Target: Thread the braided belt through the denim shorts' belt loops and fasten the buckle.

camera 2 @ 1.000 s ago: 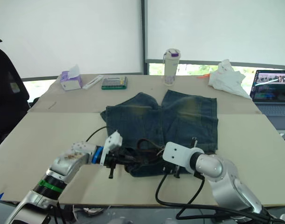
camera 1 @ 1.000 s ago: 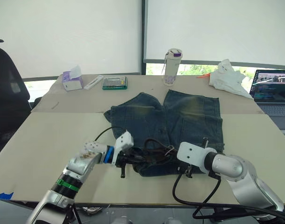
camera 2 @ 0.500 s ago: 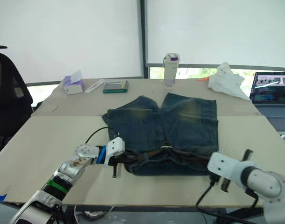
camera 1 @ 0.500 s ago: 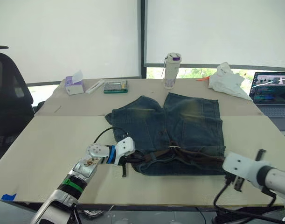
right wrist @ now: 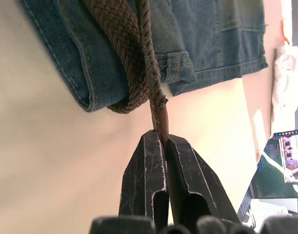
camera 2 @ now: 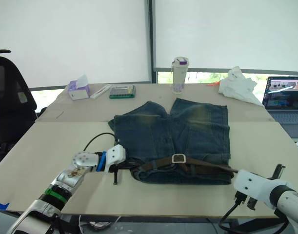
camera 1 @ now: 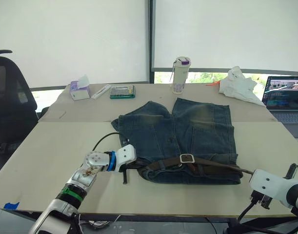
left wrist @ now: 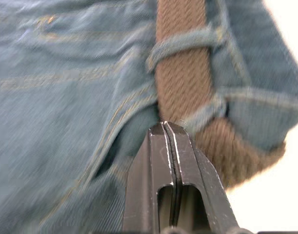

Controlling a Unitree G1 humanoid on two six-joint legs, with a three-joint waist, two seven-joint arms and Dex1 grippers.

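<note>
The denim shorts (camera 1: 188, 131) lie flat mid-table, waistband toward me. The braided belt (camera 1: 212, 166) runs brown and straight along the waistband, and the silvery buckle (camera 1: 187, 158) rests near its middle. In the left wrist view the belt (left wrist: 180, 83) passes under a belt loop (left wrist: 183, 44). My left gripper (left wrist: 168, 127) is shut, its tips against the waistband's edge at the shorts' left corner (camera 1: 131, 168). Just past the shorts' right edge, my right gripper (right wrist: 162, 136) is shut on the belt's thin tip (camera 1: 247, 171).
At the table's far side stand a tissue box (camera 1: 79, 90), a green-edged case (camera 1: 122, 91), a bottle (camera 1: 180, 74) and a crumpled white cloth (camera 1: 241, 83). An open laptop (camera 1: 285, 97) sits far right. A black chair (camera 1: 7, 107) stands at the left.
My right gripper has drawn the belt tip rightward past the shorts' edge. The bunched belt has pulled straight, bringing the buckle to mid-waistband. The left gripper stays at the left corner.
</note>
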